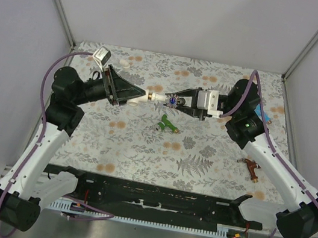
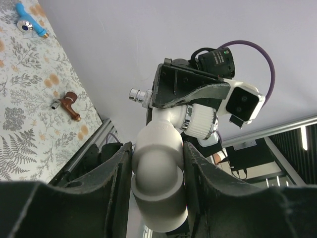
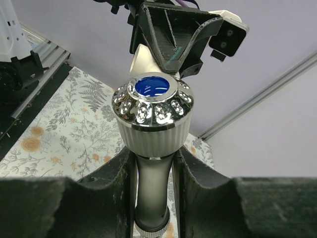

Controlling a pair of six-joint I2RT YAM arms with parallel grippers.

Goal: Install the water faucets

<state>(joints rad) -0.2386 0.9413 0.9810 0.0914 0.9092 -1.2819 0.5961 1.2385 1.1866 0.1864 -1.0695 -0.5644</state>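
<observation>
The white faucet (image 1: pixel 165 99) has a chrome knob with a blue cap (image 3: pixel 152 111). My right gripper (image 1: pixel 181 102) is shut on its body (image 3: pixel 153 183) and holds it level above the table. My left gripper (image 1: pixel 137 95) is shut on a white elbow pipe fitting (image 2: pixel 158 168), facing the faucet. The faucet's threaded end meets the fitting's mouth (image 1: pixel 150 96); how far it sits in I cannot tell. In the left wrist view the faucet (image 2: pixel 198 121) sticks out of the fitting towards the right gripper (image 2: pixel 183 87). The green faucet (image 1: pixel 168 123) lies on the table below them.
The reddish-brown faucet (image 1: pixel 251 167) lies at the right of the floral table cover (image 1: pixel 141 153); it also shows in the left wrist view (image 2: pixel 67 104). The blue faucet (image 2: pixel 29 22) lies at the far right, mostly hidden behind the right arm in the top view. Grey walls enclose the table.
</observation>
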